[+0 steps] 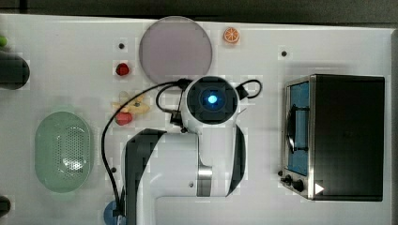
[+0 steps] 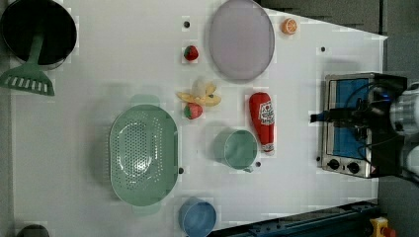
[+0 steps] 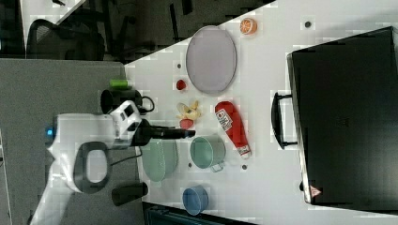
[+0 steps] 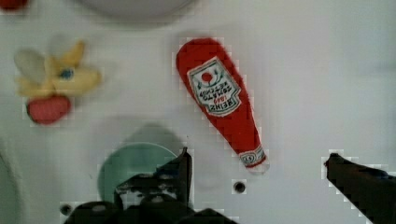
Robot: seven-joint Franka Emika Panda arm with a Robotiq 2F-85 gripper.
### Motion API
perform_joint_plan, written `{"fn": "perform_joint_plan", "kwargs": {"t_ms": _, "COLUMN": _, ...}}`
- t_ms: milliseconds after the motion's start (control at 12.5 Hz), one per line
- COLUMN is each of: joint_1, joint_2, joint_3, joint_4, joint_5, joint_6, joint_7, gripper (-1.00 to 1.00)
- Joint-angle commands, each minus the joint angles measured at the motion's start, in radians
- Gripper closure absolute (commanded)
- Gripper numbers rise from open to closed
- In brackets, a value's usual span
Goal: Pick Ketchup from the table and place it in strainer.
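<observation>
Ketchup (image 4: 219,100) w/ white Heinz-style label, text readable in the wrist view.

shell: white glossy arm (image 1: 187,159), rounded links, centre of the top view
joints: dark grey/black bands between links; silver metal ring at lower centre of the top view
cap: round black joint cap with a lit blue LED in its middle, centre of the top view
cable: thin black cable, loops at both sides of the cap, long run curving down to lower left of the top view
wrist: white block, black-trimmed, mid-left of the right view
gripper: gripper (image 4: 257,175) black, two dark fingers (image 4: 180,170), set wide apart, bottom of the wrist view
</observation>
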Motion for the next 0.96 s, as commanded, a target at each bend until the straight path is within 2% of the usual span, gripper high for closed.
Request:
{"fn": "perform_joint_plan", "kwargs": {"t_ms": 80, "joint_1": 0.003, "joint_2": -0.009, "joint_3": -0.006, "joint_4": -0.064, "joint_5": 0.000, "joint_6": 0.122, "joint_7": -0.303, "gripper": -1.00}}
{"fn": "perform_joint_plan", "kwargs": {"t_ms": 400, "joint_1": 0.003, "joint_2": 0.096, "joint_3": -0.002, "joint_4": -0.126, "joint_5": -0.019, "joint_6": 0.275, "joint_7": -0.313, "gripper": -1.00}}
{"fn": "perform_joint_plan", "kwargs": {"t_ms": 640, "joint_1": 0.003, "joint_2": 0.197, "joint_3": -0.001, "joint_4": -0.126, "joint_5": -0.095, "joint_6": 0.363, "joint_7": -0.312, "gripper": -1.00}}
{"fn": "perform_joint_plan", "kwargs": {"t_ms": 960, "joint_1": 0.003, "joint_2": 0.304, "joint_3": -0.001, "joint_4": -0.130, "joint_5": -0.094, "joint_6": 0.446, "joint_7": -0.310, "gripper": -1.00}}
